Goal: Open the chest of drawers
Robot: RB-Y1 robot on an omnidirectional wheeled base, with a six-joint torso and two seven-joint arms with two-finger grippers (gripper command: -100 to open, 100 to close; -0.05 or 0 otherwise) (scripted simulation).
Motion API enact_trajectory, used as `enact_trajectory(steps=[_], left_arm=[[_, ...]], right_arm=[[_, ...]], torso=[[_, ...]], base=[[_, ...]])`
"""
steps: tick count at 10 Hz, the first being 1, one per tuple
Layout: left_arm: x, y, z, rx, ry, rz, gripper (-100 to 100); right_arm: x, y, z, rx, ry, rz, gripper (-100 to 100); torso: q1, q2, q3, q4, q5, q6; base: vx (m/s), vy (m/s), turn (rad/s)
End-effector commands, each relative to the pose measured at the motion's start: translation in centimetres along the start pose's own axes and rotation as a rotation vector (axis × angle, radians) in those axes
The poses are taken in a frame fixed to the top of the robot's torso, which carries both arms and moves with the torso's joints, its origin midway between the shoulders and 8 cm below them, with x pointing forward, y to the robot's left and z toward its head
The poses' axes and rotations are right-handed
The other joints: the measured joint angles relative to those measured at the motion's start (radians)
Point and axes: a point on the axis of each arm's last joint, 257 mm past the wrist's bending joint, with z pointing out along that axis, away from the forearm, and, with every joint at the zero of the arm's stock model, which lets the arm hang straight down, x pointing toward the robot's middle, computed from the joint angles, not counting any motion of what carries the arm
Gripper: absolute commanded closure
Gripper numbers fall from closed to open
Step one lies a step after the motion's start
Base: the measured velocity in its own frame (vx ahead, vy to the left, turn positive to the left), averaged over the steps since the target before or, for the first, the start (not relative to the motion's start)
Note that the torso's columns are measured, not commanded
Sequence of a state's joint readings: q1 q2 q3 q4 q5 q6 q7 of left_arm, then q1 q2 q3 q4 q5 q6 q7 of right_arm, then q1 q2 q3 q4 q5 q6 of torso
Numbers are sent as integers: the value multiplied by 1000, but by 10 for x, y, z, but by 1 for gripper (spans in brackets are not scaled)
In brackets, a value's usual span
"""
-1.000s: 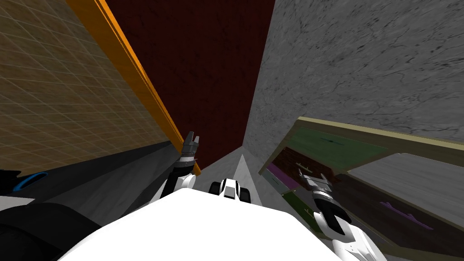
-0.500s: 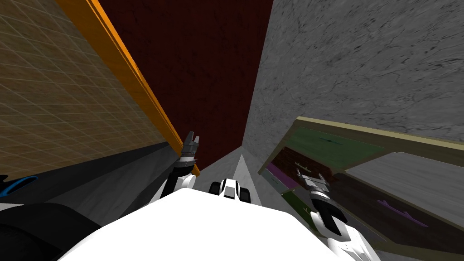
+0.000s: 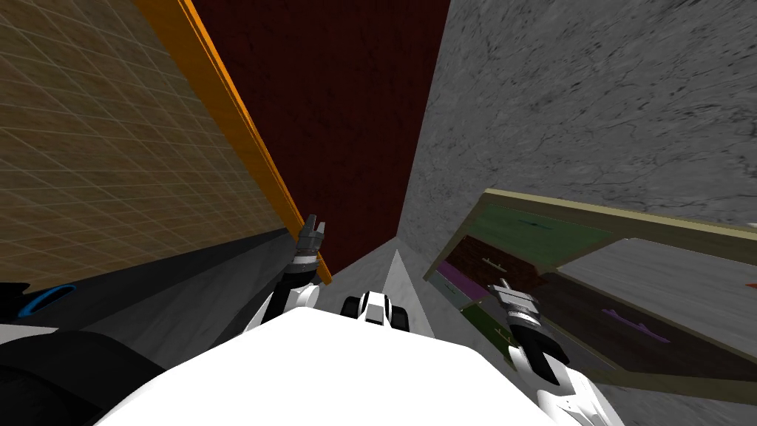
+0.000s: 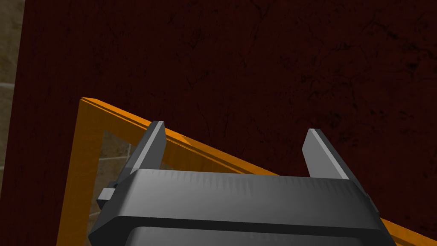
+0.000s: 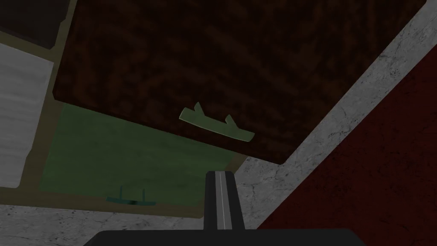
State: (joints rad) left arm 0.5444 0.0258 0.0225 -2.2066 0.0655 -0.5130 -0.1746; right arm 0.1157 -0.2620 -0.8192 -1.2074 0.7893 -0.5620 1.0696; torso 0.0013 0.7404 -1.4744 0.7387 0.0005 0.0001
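The chest of drawers (image 3: 628, 224) stands just in front of the right hand (image 3: 506, 288), against a grey marbled wall (image 3: 591, 96), and to my eye the work on it is only at its very start. The two blades of this hand are pressed together with nothing between them, so no handle is gripped at this moment. Straight ahead of the fingertips, apart from them and not touched, lies a pale green handle (image 5: 215, 124) on a dark brown drawer front (image 5: 192, 55). I judge this is the one the hand aims at. What is left, then, is nearly everything: to spread the blades, bring them around the handle, close them and pull. Whether the brown front already stands a little out of the frame I cannot tell, and no drawer shows plainly pulled out. The chest itself has an olive frame and fronts of different colours. Next to the brown front, nearer to the hand's own body, there is a green front (image 5: 128, 162) with a small teal handle (image 5: 130, 199), and further off to the side a pale grey front (image 5: 19, 115). The left hand (image 3: 312, 222) is well apart from the chest, its blades spread wide and holding nothing, just beside an orange frame (image 4: 89, 141).
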Motion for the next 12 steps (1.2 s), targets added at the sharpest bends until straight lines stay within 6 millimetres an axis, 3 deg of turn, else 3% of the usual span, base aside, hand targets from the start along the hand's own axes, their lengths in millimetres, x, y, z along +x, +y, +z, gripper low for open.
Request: enact_trajectory(steps=[1, 2, 12], left_arm=[[0, 0, 0, 0, 0, 0, 0], [0, 0, 0, 0, 0, 0, 0], [0, 0, 0, 0, 0, 1, 0]], right_arm=[[0, -1, 0, -1, 0, 0, 100], [3, -8, -4, 8, 11, -48, -100], [29, -53, -35, 56, 102, -331, -100]], torso=[[-5, -6, -4, -2, -1, 0], [-7, -9, -6, -3, -2, 0], [-2, -4, -2, -1, -1, 0]], base=[[-13, 36, 8], [58, 3, -34], [112, -16, -26]])
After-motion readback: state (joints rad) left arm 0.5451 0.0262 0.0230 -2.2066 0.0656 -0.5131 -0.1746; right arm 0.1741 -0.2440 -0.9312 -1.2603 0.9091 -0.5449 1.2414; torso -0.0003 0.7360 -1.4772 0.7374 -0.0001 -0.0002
